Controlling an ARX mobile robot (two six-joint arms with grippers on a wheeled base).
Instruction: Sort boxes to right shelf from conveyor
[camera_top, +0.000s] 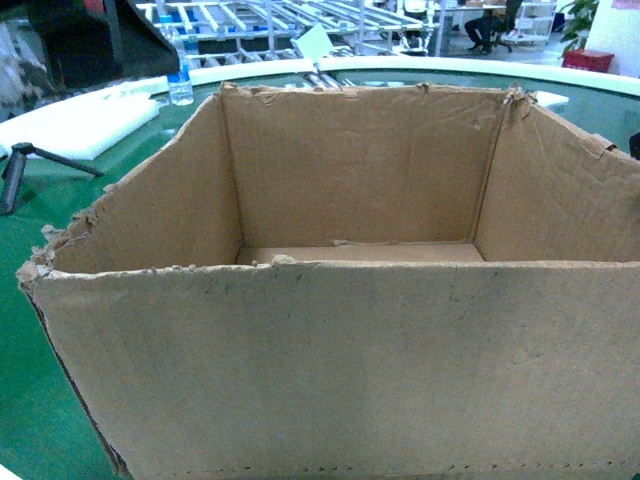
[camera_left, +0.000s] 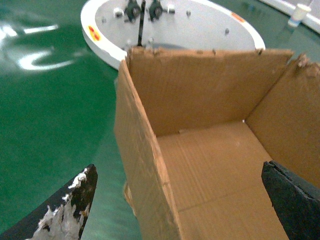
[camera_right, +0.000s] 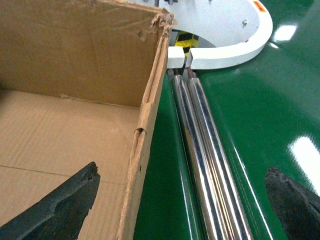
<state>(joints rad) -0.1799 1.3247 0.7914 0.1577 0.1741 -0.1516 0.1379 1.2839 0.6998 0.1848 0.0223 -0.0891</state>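
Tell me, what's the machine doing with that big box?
A two-armed robot is about to pick up an empty cardboard box sitting on a green conveyor. Each arm has its pincer open over a side wall: the left pincer straddles the left wall, the right pincer the right wall. Neither has closed yet. The shelf stands beyond the belt.

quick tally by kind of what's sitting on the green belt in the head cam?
Cardboard box: 1
Water bottle: 1
White foam sheet: 1
Black tripod: 1
Total: 4
Both grippers, left gripper and right gripper, straddle the box walls, open.
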